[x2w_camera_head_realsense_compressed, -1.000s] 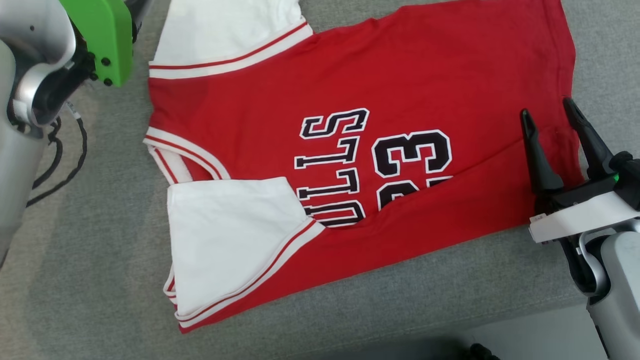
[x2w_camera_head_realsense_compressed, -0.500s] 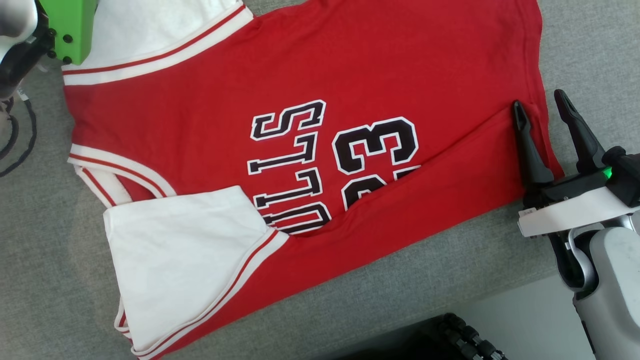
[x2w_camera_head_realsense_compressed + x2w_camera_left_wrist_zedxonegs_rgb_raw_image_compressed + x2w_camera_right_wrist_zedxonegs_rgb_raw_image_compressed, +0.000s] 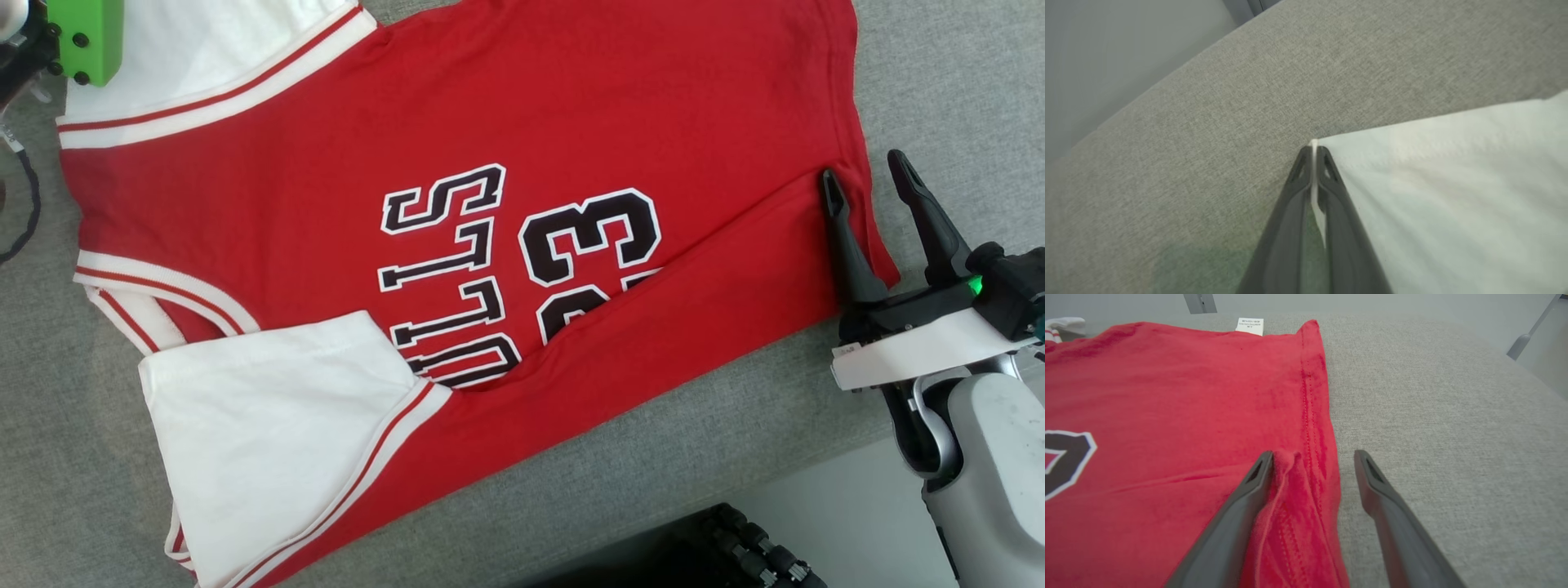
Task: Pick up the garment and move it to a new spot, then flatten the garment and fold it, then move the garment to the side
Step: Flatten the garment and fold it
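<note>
My left gripper (image 3: 1313,153) pinched tight on sleeve (image 3: 1453,183) corner, right gripper (image 3: 1312,457) wide open astride hem (image 3: 1314,416). Thin left pinch could slip when lifting.

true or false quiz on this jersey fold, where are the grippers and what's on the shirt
1. The left gripper is shut on a corner of the white sleeve of the jersey. True.
2. The right gripper is shut on the red hem. False: its jaws stand open, the hem edge between them.
3. The jersey's number reads 45. False: it reads 23.
4. A white care label pokes out at the hem. True.
</note>
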Tool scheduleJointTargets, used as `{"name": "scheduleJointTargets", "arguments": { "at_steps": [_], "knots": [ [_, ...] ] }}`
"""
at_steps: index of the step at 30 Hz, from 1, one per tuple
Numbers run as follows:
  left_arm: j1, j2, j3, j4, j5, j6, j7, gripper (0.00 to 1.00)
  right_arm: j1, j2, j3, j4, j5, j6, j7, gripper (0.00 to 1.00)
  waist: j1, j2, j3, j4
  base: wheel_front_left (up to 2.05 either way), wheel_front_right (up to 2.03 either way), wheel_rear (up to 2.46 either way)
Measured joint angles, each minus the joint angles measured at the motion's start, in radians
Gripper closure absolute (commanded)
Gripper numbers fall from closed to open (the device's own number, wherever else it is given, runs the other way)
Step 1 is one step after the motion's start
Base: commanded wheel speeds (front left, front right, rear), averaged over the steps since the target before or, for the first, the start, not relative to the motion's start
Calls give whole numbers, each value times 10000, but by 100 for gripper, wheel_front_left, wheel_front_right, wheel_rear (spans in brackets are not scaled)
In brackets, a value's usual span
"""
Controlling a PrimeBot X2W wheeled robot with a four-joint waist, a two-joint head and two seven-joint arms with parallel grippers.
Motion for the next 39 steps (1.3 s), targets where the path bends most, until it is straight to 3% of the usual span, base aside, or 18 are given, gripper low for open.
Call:
{"name": "scheduleJointTargets", "arguments": {
  "at_steps": [7, 12, 18, 25, 39],
  "knots": [
    [46, -38, -79, -192, -339, -27, -380, 100, -409, -305, 69, -161, 267, 0, 2, 0, 0, 0, -289, 52, 0, 0, 0],
    [246, -38, -165, -702, -757, -36, -456, 100, -1472, -627, 332, 495, 938, 0, 232, 0, -1, 0, -671, 180, 0, 0, 0],
    [494, 138, -288, -1618, -991, -40, -435, 100, -3661, -1323, 732, 1766, 2054, 0, 2694, 0, 0, 0, -1063, 527, 0, 0, 0],
    [682, 291, -399, -2602, -1145, -25, -188, 100, -5401, -1570, 1026, 3315, 2477, -2, 5720, 0, 0, 0, -1238, 1039, 0, 0, 0],
    [904, 506, -504, -4015, -1147, 194, 69, 100, -6807, -1225, 1266, 5051, 2000, -2, 6443, 0, -1, 0, -872, 1753, 0, 0, 0]
  ]
}}
